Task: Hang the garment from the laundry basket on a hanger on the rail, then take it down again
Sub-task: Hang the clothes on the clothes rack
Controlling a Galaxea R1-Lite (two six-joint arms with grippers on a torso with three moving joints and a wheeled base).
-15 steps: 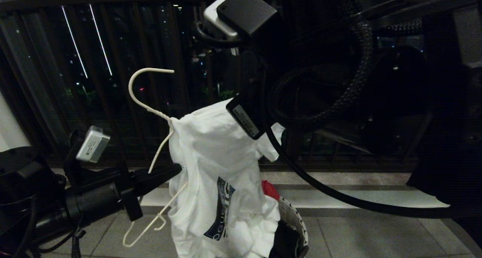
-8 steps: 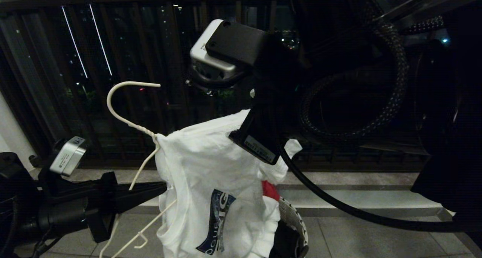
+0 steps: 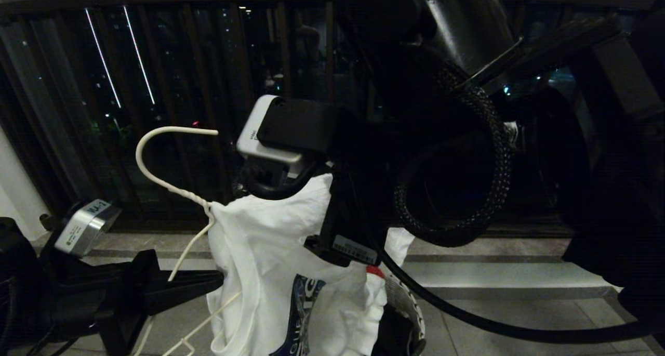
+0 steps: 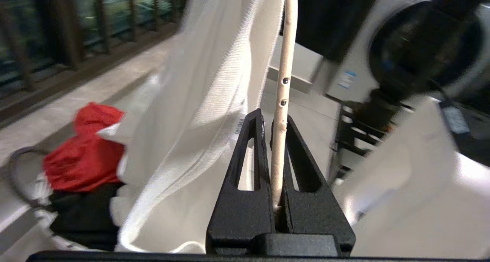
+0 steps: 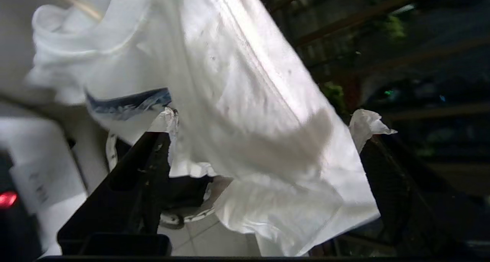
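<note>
The white wire hanger (image 3: 179,191) stands upright, hook at the top, with my left gripper (image 3: 218,280) shut on its lower wire (image 4: 285,63). The white garment (image 3: 260,252) with the dark blue print hangs from the hanger's neck and droops toward the laundry basket (image 3: 402,299). My right gripper (image 5: 264,135) is at the garment's upper right shoulder, jaws wide open, with loose white cloth (image 5: 245,101) hanging between them. In the head view the right wrist hides its fingers. No clothes rail is in view.
A red cloth (image 4: 84,151) and a black garment (image 4: 80,212) lie in the basket. The dark window railing (image 3: 156,86) runs close behind the hanger. The right arm and its cable (image 3: 467,314) fill the right half of the head view above the tiled floor.
The right arm has dropped down onto the garment's shoulder and its jaws have opened. The left gripper has shifted the hanger and garment down and to the left.
</note>
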